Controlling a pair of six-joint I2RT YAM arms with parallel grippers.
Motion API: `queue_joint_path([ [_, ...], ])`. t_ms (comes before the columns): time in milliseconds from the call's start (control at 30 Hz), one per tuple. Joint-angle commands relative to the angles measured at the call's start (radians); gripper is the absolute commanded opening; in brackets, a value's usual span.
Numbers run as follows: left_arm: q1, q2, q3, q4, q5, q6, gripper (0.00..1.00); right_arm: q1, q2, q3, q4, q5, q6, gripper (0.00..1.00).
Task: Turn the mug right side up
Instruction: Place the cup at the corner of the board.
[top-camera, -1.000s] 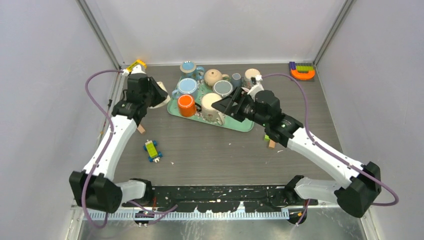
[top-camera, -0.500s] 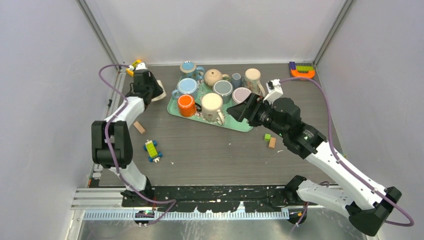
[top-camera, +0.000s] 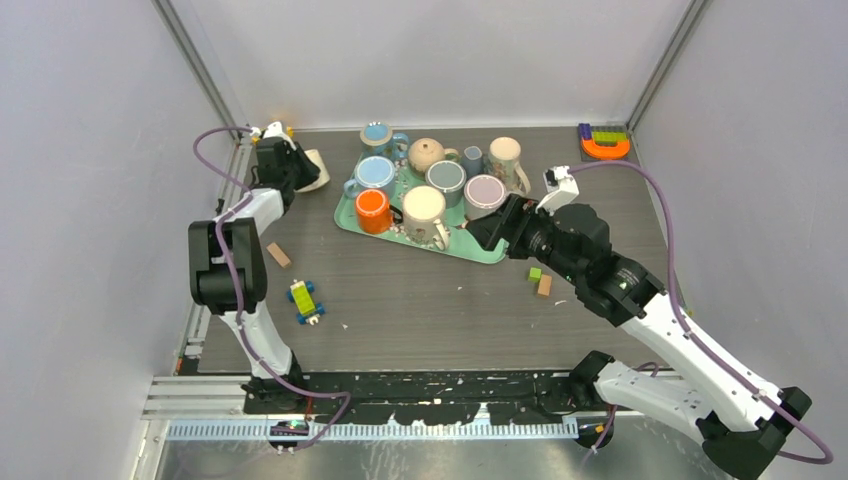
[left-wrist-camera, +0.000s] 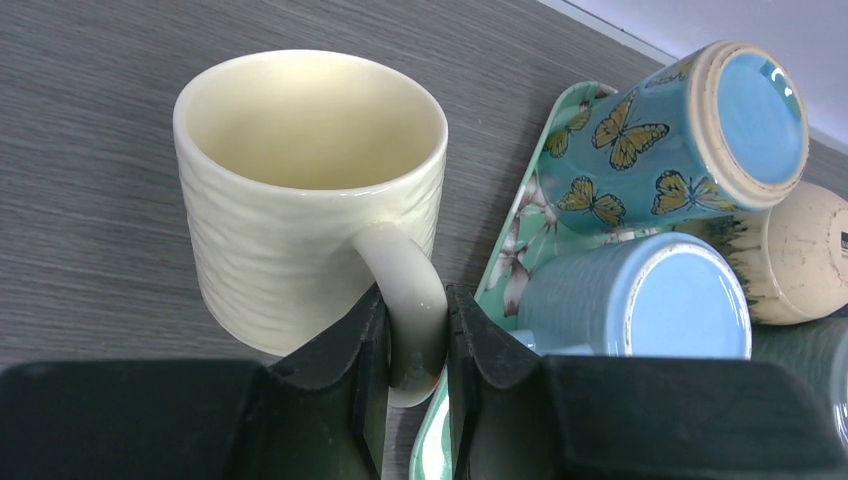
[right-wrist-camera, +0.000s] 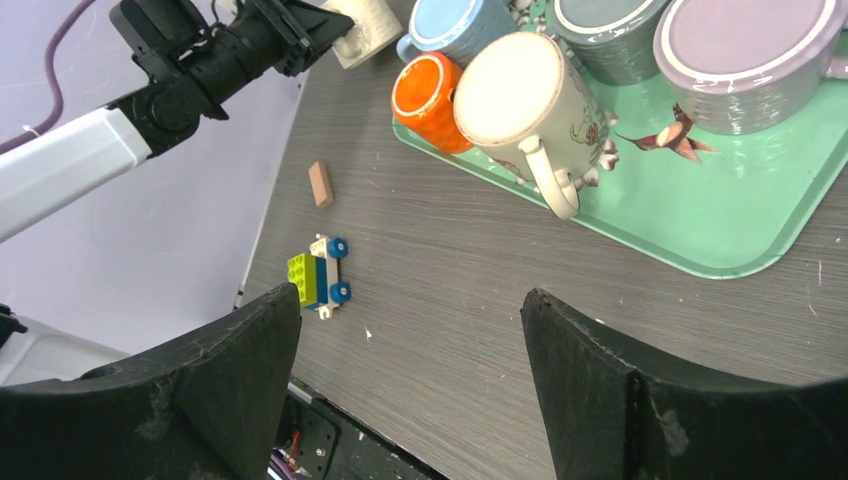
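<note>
mug: the cream mug (left-wrist-camera: 300, 170) is sitting mouth-up on the worktop (top-camera: 430, 310) in the back-left corner. It's just beside the left edge of the green tray (right-wrist-camera: 760, 230), with its handle (left-wrist-camera: 415, 320) facing the left wrist cam.

left fingers (top-camera: 298, 172): they're clamping the cream mug's handle, one finger pressing on each side of the loop. The mug body is looking upright, not tipped.

left arm: it's folding up tall from its base at the near-left. The elbow is sticking up high and the white forearm is reaching toward the back corner, where the wrist is pointing sideways at the mug.

right fingers (top-camera: 485, 228): they're spreading wide apart and gripping nothing, and between them the right wrist cam is just showing worktop and the tray's near edge.

right arm: it's stretching diagonally from the near-right base up and left, with the wrist hanging at the tray's near-right side.

tray stuff: a bunch of mugs are sitting bottom-up on it, like the butterfly mug (left-wrist-camera: 660, 130), a blue mug (left-wrist-camera: 640, 305) and an orange mug (right-wrist-camera: 432, 100).

loose bits: a brick car (top-camera: 306, 300) and a wooden block (top-camera: 279, 254) are lying near the left arm.
</note>
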Motion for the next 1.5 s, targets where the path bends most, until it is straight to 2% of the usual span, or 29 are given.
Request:
queue_joint_path([
  [0,0.008,0.018,0.034,0.084,0.034,0.021,0.09,0.001,0.013,-0.013,0.024,0.02,-0.02,0.85],
  [300,0.007,0.008,-0.018,0.05,-0.013,0.003,0.3,0.001,0.021,-0.043,0.045,0.02,-0.003,0.86],
  [467,0.007,0.002,-0.031,0.021,-0.035,0.007,0.38,0.001,0.01,-0.063,0.044,0.015,0.004,0.86],
  [900,0.007,0.028,-0.004,-0.036,-0.045,0.019,0.42,0.002,0.017,-0.064,-0.014,0.038,-0.009,0.88],
  [1167,-0.008,-0.052,0.068,-0.189,-0.043,0.018,0.69,0.001,0.13,0.043,-0.145,0.163,-0.097,0.98],
  [1333,-0.043,-0.139,0.071,-0.306,-0.078,-0.003,0.86,-0.001,0.237,0.083,-0.115,0.136,-0.184,1.0],
  [1467,-0.114,-0.244,0.047,-0.4,-0.135,-0.033,0.98,-0.001,0.354,0.133,-0.08,0.079,-0.254,1.0],
])
